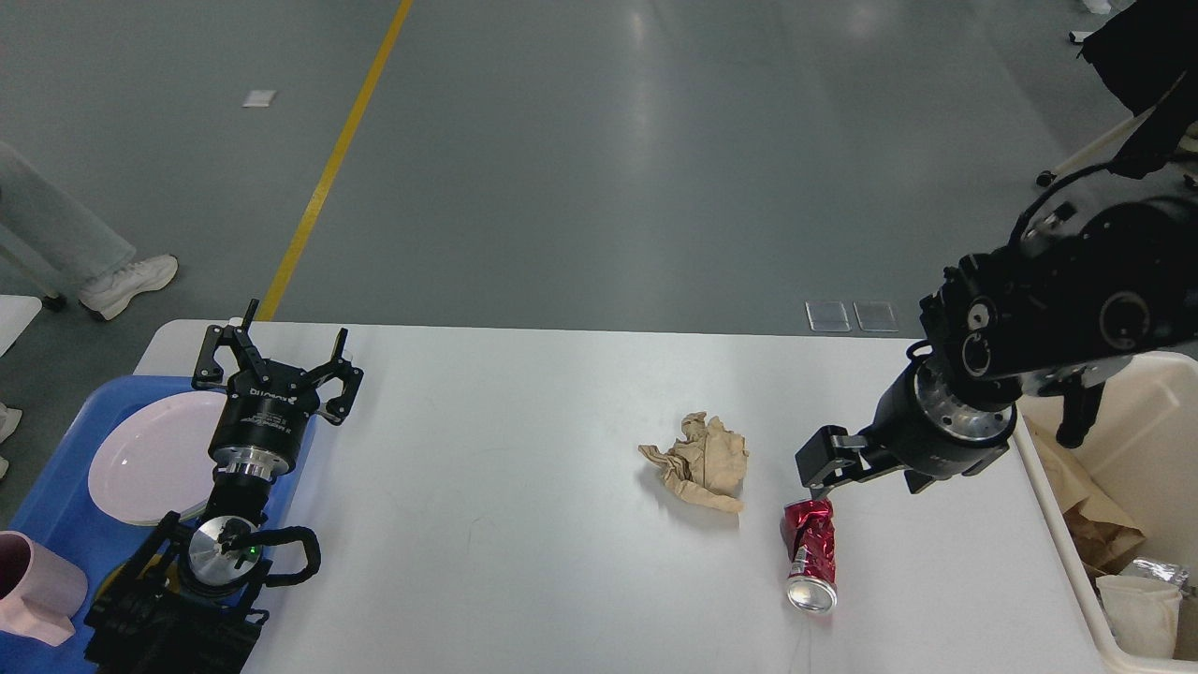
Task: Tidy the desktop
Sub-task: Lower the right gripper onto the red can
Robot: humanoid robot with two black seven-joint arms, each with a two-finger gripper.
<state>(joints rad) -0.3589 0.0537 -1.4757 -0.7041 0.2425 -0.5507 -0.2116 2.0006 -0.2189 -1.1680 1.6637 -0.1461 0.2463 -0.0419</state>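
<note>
The white desktop (524,421) fills the middle of the head view. A crushed red drink can (810,554) is on its right part, silver end towards me. A crumpled brown paper ball (704,461) lies just left of the can. My right gripper (822,471) is open, high above the can's far end; its dark fingers do not grip the can. My left gripper (279,348) is open and empty, raised above the desktop's left edge beside the tray.
A blue tray (56,487) at the left holds a white plate (154,454) and a pink cup (33,585). A cream bin (1137,524) with paper scraps stands at the right edge. A person's legs (75,253) are at far left.
</note>
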